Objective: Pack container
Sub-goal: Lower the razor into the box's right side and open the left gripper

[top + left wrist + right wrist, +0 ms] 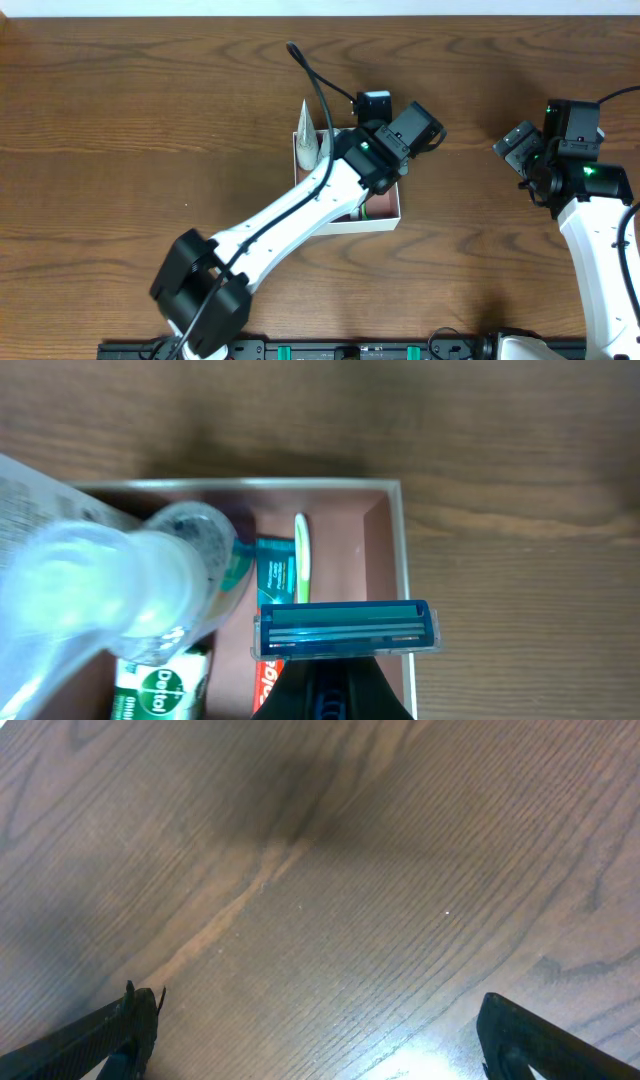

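The container (385, 540) is a shallow square box with thin white walls and a pinkish-brown floor; in the overhead view its white wall (385, 222) shows under my left arm. My left gripper (330, 700) hangs over it, shut on a razor whose blue head (345, 630) juts out ahead of the dark handle. Inside lie a green-and-white toothbrush (301, 555), a Dettol packet (160, 690), a red Colgate tube (268, 682) and a clear bottle (150, 590). My right gripper (525, 150) stands open over bare wood, far right, its fingers (120, 1030) wide apart.
A white tube's pale tip (307, 140) sticks up at the box's left side. A black cable (320, 90) runs along the left arm. Brown wooden tabletop (150, 120) surrounds the box on all sides.
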`<state>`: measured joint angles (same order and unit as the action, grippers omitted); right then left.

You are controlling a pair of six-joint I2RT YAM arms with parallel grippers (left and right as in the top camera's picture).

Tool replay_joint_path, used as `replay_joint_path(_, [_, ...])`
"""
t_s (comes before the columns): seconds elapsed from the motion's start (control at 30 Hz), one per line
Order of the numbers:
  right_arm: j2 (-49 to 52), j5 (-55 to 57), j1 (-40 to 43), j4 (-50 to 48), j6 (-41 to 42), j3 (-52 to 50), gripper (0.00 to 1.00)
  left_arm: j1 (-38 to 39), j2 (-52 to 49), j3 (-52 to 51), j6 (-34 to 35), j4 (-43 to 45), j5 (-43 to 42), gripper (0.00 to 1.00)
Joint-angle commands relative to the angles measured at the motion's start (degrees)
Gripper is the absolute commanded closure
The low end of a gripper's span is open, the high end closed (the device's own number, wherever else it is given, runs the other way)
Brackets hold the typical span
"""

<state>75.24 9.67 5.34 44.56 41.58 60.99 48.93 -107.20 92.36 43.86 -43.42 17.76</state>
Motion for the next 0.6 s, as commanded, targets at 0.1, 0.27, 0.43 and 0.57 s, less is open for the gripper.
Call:
replay_joint_path(0.1, [-0.72,0.42,0.37,0.04,-0.50,0.17,0.01,0.02,-4.55,0.59,3.52,0.61,-3.08,0.94])
replay_joint_path(0.27, [-0.72,0.42,0.37,0.07,-0.52,0.17,0.01,0.02,-7.74,0.55,3.67,1.60,-5.60,0.94])
replay_joint_path(0.43, [-0.72,0.42,0.37,0.04,-0.52,0.17,0.01,0.02,-9.31,0.52,3.67,2.16,-5.79,0.94])
replay_joint_path(0.57, [-0.72,0.42,0.37,0.04,-0.52,0.17,0.01,0.02,-9.40,0.50,3.65,2.73,-5.79,0.94])
